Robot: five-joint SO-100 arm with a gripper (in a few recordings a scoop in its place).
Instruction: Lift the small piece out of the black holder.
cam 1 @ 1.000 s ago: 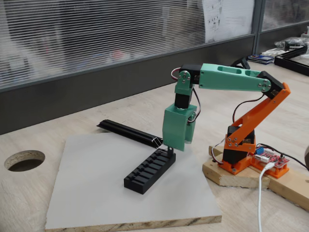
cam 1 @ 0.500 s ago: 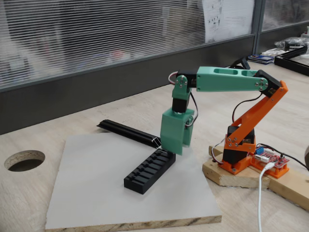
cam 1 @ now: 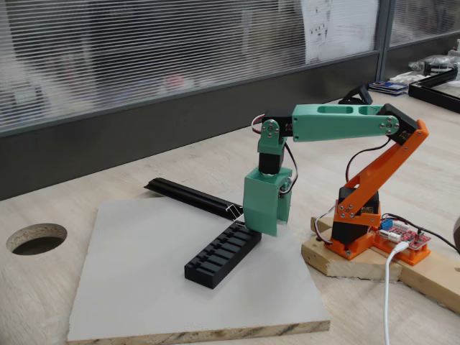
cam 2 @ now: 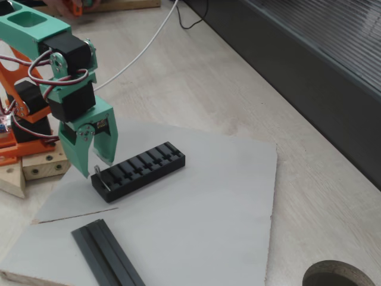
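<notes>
The black holder (cam 2: 140, 171) lies on a pale grey board (cam 2: 202, 202), well inside its edges; on most sides of it the board is bare, so there is free room around it. In a fixed view the holder (cam 1: 223, 254) runs diagonally, and its far end sits under the green gripper (cam 1: 260, 231). A longer, slimmer black rail (cam 1: 194, 198) lies behind it, half on the board and half on the table, with its silvery cut end just beside the gripper. In the other fixed view the rail (cam 2: 107, 253) lies near the lower edge, apart from the holder.

The board rests on a light wooden table (cam 1: 43, 287) with a round hole (cam 1: 36, 238) at the left. Behind the table stands a dark low wall (cam 1: 108, 136) with horizontal blinds (cam 1: 144, 50) above it. The arm's orange base (cam 1: 352, 230) is mounted on a wooden block (cam 1: 338, 260) at the right.

The holder is matte and rectangular, its top cut by parallel cross slots like a comb. The small piece (cam 2: 101, 177) is a thin, silvery bent bracket standing at the holder's end nearest the arm. The gripper (cam 2: 95, 168) points down over this end, with its two green fingers a little spread and the piece between their tips. Whether the fingers press the piece cannot be told.
</notes>
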